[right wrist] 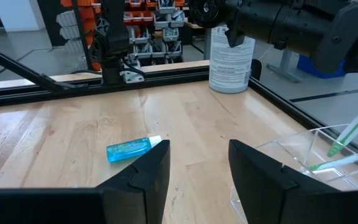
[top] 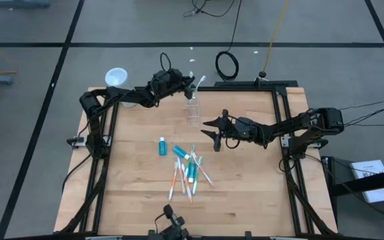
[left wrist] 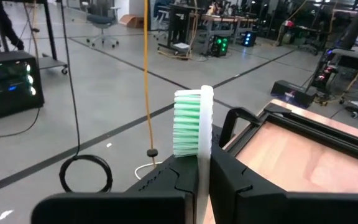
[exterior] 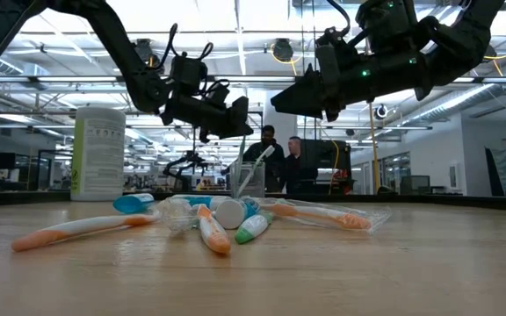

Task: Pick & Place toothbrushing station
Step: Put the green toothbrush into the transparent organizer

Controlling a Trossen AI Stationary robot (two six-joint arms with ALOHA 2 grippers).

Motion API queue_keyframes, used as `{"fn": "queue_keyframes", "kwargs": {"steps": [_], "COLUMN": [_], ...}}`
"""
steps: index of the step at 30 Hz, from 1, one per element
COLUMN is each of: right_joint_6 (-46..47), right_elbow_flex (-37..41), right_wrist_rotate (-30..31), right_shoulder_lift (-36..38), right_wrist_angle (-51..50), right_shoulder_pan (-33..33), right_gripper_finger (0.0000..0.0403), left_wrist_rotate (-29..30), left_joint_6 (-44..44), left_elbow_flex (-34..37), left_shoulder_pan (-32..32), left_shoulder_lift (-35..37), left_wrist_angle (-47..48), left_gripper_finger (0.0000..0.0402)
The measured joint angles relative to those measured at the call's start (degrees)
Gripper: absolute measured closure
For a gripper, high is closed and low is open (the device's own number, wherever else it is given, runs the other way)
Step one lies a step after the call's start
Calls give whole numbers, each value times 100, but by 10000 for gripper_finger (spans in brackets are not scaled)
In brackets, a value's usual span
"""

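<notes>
My left gripper [top: 191, 87], clamped on a green-bristled toothbrush [left wrist: 194, 124], holds it above the clear cup [top: 193, 112], probably for dropping in. My right gripper [top: 217, 134], jaws apart, waits beside the remaining toothbrushes [top: 187, 175].

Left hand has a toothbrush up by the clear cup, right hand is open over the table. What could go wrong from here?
1. The left hand pinches the toothbrush near its bristles, so the long handle could swing and miss the cup.
2. The cup is light and near the table edge; a knock could tip it.
3. The open right hand hovers close beside the cup; the arms could collide.
</notes>
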State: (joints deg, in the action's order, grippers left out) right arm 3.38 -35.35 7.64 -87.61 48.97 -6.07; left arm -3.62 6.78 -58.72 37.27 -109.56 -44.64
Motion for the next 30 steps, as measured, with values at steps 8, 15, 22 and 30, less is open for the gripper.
{"fn": "queue_keyframes", "kwargs": {"steps": [8, 15, 22, 30], "right_joint_6": [0, 0, 0, 40], "right_elbow_flex": [0, -1, 0, -2], "right_wrist_rotate": [2, 2, 2, 4], "right_shoulder_lift": [0, 0, 2, 2], "right_wrist_angle": [0, 2, 2, 4], "right_shoulder_pan": [0, 0, 0, 0], "right_gripper_finger": [248, 248, 248, 248], "left_wrist_rotate": [105, 86, 71, 66], "left_joint_6": [6, -45, -172, -200], "left_elbow_flex": [0, 0, 0, 0], "left_shoulder_pan": [-24, -24, -24, -24], "left_shoulder_lift": [0, 0, 0, 0], "left_wrist_angle": [41, 60, 70, 70], "left_gripper_finger": [388, 375, 388, 389]}}
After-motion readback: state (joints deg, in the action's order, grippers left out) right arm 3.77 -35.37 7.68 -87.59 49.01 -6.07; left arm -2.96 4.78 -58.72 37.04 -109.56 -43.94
